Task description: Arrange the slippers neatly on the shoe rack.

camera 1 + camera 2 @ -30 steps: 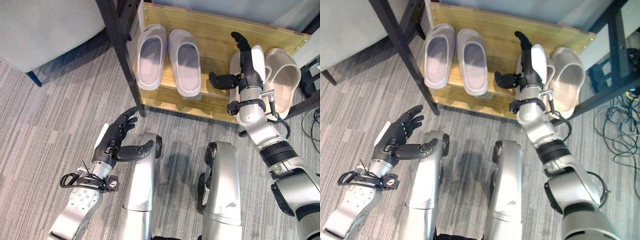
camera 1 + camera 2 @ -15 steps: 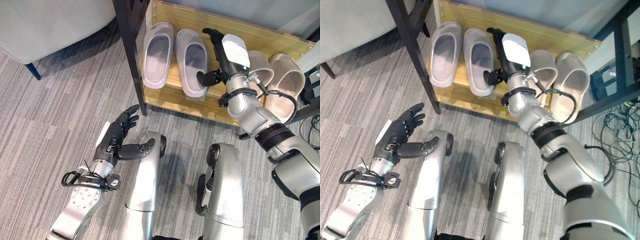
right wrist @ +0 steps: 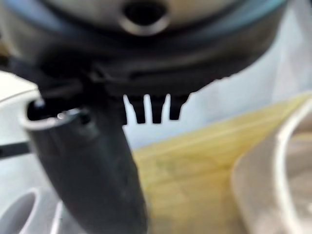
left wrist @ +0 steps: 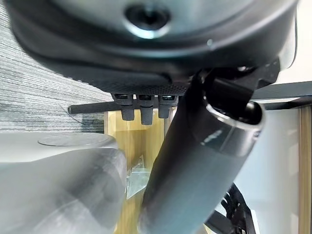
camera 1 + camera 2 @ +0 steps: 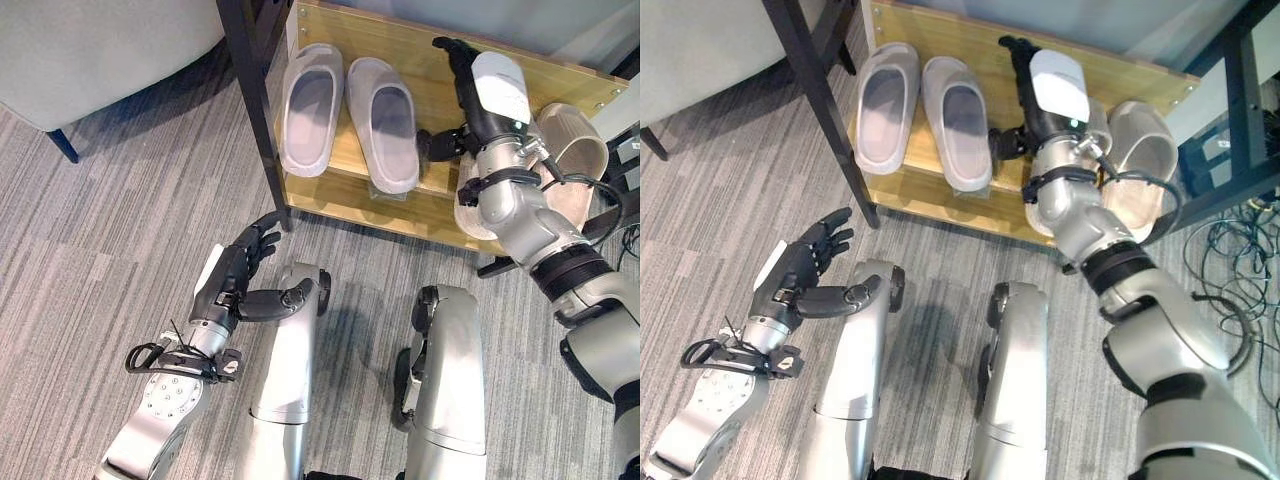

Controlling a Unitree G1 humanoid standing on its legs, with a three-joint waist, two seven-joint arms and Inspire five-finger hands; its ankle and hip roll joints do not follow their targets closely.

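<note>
Presently, four slippers sit on the wooden shelf of the shoe rack point(image 5: 430, 60). The grey pair point(image 5: 350, 105) lies side by side at my left end of the shelf, toes inward, heels near the front edge, and looks orderly. The beige pair point(image 5: 572, 150) sits at my right end, largely behind my right forearm; the nearer one hangs over the front edge of the shelf, and I cannot tell how the two lie against each other.

My right hand point(image 5: 470, 85) is over the shelf between the two pairs, fingers straight and reaching toward the back, thumb stuck out toward the nearer grey slipper and holding nothing. My left hand point(image 5: 235, 280) hovers low over the carpet in front of the rack, fingers loosely extended, empty.

Handling judgement: these look like moulded foam slides (light, springy, not fragile), with a smooth skin that may slip under a flat push. The thick strap arch over the foot opening is the best hold; alternatively, a nudge on the heel rim should slide one across the wood.
</note>
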